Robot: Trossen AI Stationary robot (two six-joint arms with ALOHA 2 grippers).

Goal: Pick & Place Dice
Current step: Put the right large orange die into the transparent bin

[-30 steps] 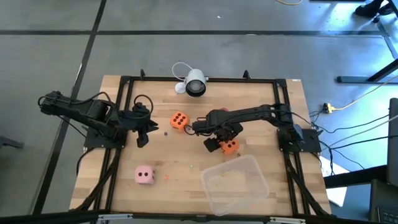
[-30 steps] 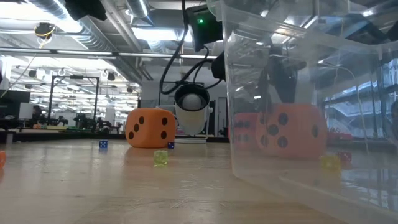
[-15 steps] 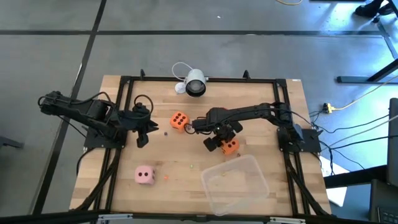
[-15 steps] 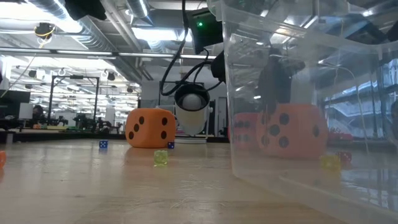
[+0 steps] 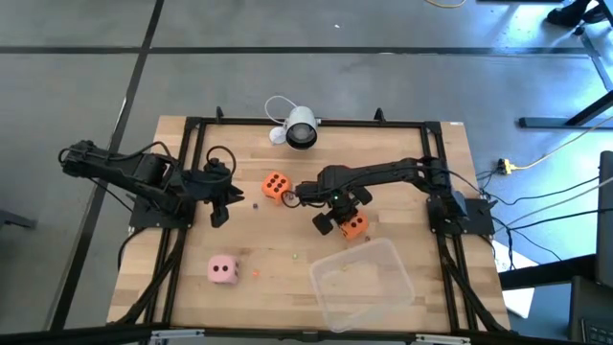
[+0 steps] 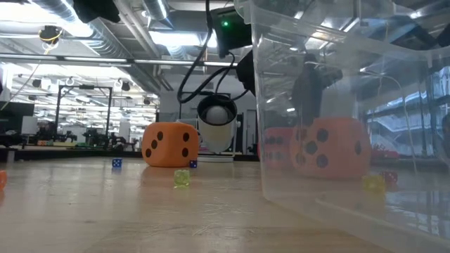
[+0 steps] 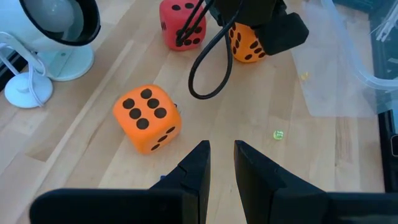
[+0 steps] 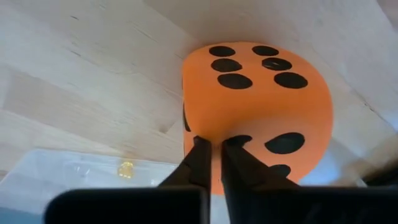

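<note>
One orange die point(image 5: 354, 226) (outside) is near the tub point(image 5: 362, 284).

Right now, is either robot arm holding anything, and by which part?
Left gripper holds nothing. Right gripper has its jaws shut at the edge of an orange die; a real hold cannot be told.

An orange die point(image 8: 258, 112) with black dots sits before the right gripper point(image 8: 211, 152); the pink die point(image 5: 223, 270) has dark dots.
</note>
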